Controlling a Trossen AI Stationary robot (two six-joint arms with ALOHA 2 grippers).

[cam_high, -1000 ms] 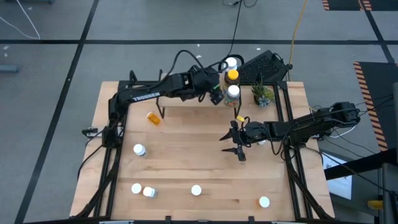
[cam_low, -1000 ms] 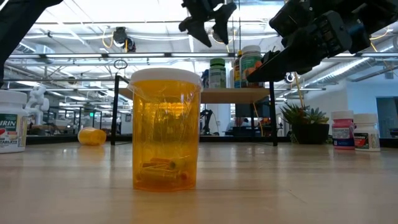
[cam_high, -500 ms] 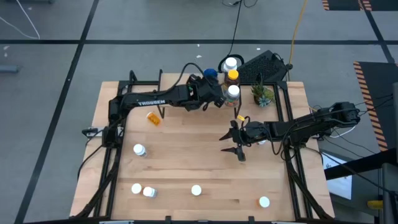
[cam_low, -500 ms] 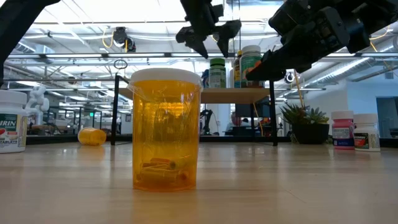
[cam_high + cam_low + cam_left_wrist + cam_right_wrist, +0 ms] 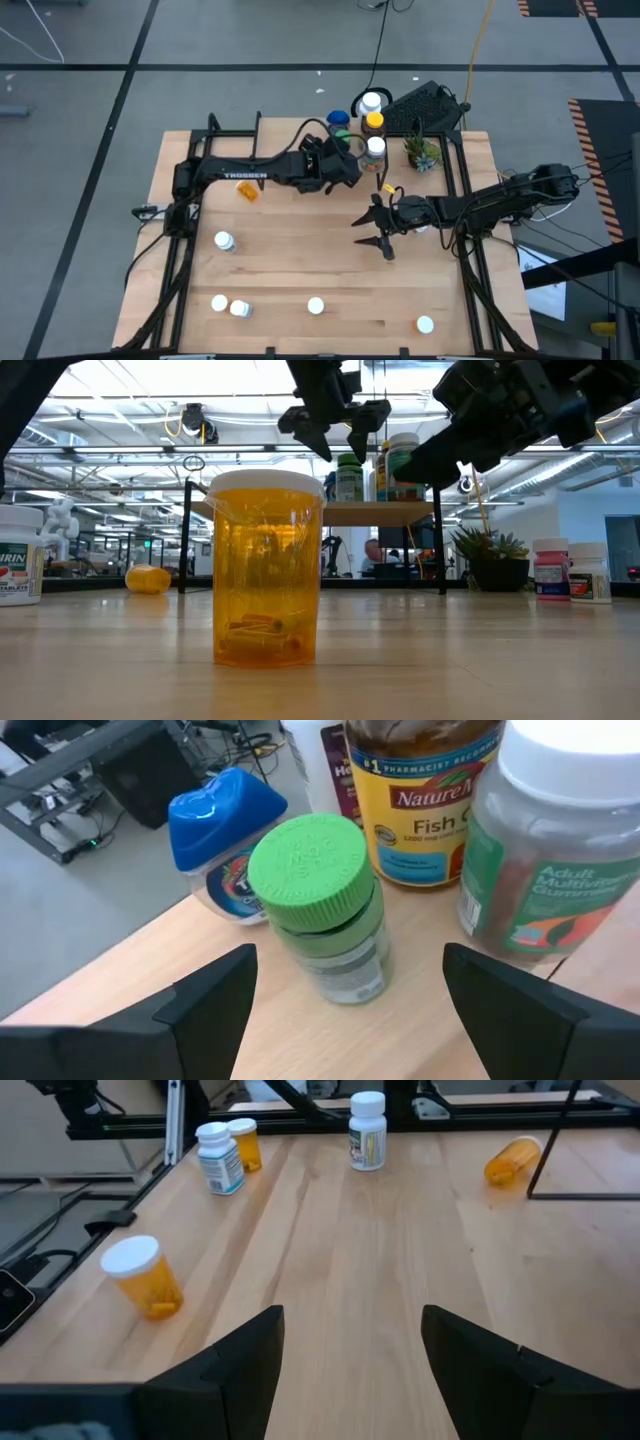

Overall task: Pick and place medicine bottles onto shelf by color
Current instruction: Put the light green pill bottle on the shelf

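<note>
Toward twelve o'clock on the surface (image 5: pixel 300 250), we see the left gripper (image 5: pixel 345 168) hanging just off the shelf (image 5: pixel 365 512), its fingers spread apart and clamped on nothing. Its wrist view looks down on a green-capped bottle (image 5: pixel 322 905) standing upright on the shelf between the two open fingers, untouched. Beside that bottle stands a blue-capped bottle (image 5: pixel 224 845), and near it a yellow-labelled fish oil bottle (image 5: pixel 423 795) and a white-capped multivitamin bottle (image 5: pixel 555 840), all upright on the shelf board.

At about three o'clock from the surface's middle we find the right gripper (image 5: pixel 378 226), its fingers partly open and empty, hovering over bare wood. Its wrist view shows an orange bottle with a white cap (image 5: pixel 143 1277) standing near the edge, plus two upright bottles (image 5: pixel 219 1157) close together, a white bottle (image 5: pixel 367 1131) and an orange bottle lying on its side (image 5: pixel 513 1160) by a shelf leg.

From above, that lying orange bottle sits at about ten o'clock, and four white caps are spread along the six o'clock side, the rightmost (image 5: pixel 425 324) well apart from the others. A small potted plant (image 5: pixel 421 152) stands at one o'clock beside the shelf. In the low view, an orange bottle (image 5: pixel 266 568) fills the foreground, standing upright.
</note>
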